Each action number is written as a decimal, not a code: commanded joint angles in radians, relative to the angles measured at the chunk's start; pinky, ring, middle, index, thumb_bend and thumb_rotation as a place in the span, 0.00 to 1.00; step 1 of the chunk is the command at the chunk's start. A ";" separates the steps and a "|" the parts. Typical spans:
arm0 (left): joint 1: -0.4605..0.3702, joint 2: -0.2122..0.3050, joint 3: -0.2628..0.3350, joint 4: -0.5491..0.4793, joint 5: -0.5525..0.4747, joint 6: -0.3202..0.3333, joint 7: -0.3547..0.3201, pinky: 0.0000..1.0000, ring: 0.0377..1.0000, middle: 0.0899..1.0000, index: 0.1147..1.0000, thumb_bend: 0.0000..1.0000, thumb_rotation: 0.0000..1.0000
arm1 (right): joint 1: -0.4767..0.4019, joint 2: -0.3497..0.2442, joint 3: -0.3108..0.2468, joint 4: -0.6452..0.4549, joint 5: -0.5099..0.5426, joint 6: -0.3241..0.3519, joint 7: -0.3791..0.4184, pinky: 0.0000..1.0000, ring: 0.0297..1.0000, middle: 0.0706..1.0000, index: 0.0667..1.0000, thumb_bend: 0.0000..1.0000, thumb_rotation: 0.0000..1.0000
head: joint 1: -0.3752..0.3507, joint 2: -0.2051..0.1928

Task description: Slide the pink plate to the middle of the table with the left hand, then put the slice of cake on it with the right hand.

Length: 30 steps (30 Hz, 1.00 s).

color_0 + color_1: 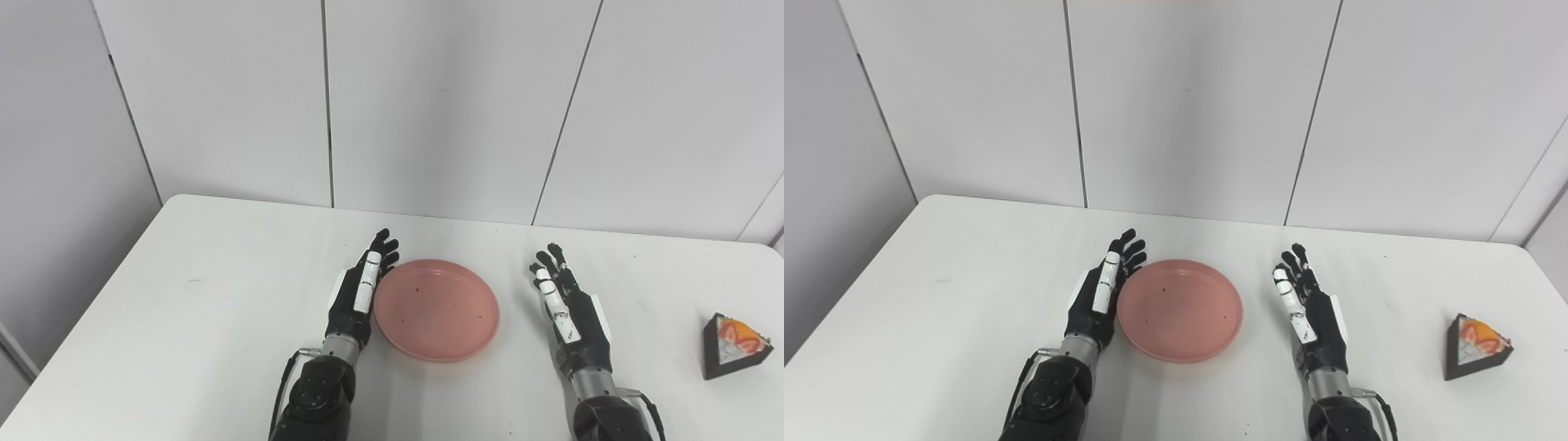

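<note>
Pink plate (437, 309) mid-counter, cake slice (734, 345) far right near the counter (202, 294) edge.

My left hand (358, 294) lies edge-on against the plate's left rim, fingers straight, holding nothing. My right hand (566, 309) stands apart from the right rim, fingers extended, empty. Bare counter between it and the cake.

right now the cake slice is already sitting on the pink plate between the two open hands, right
Not quite. The pink plate does lie between the open left hand and right hand, but it is bare. The cake slice sits on the table far to the right, as the left eye view shows.
</note>
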 commanded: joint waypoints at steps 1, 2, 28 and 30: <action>0.016 -0.009 -0.011 0.022 -0.001 0.005 -0.014 0.92 0.92 0.91 0.90 0.64 1.00 | -0.005 0.012 -0.001 -0.009 0.012 -0.026 -0.002 0.96 0.90 0.92 0.95 0.64 0.69 | 0.001 0.004; 0.017 -0.008 -0.013 0.022 0.000 0.003 -0.017 0.92 0.92 0.92 0.91 0.64 1.00 | -0.004 0.013 -0.001 -0.012 0.012 -0.024 -0.003 0.95 0.90 0.91 0.94 0.64 0.69 | 0.002 0.008; 0.012 -0.016 -0.003 0.036 0.004 -0.018 0.001 0.93 0.91 0.92 0.90 0.65 1.00 | -0.008 0.001 0.005 -0.003 0.012 -0.032 0.005 0.95 0.91 0.93 0.96 0.65 0.71 | 0.005 0.012; 0.011 -0.016 -0.002 0.034 0.007 -0.020 0.011 0.93 0.91 0.91 0.90 0.64 1.00 | -0.009 0.000 0.005 -0.002 0.011 -0.033 0.005 0.95 0.91 0.93 0.96 0.64 0.71 | 0.005 0.011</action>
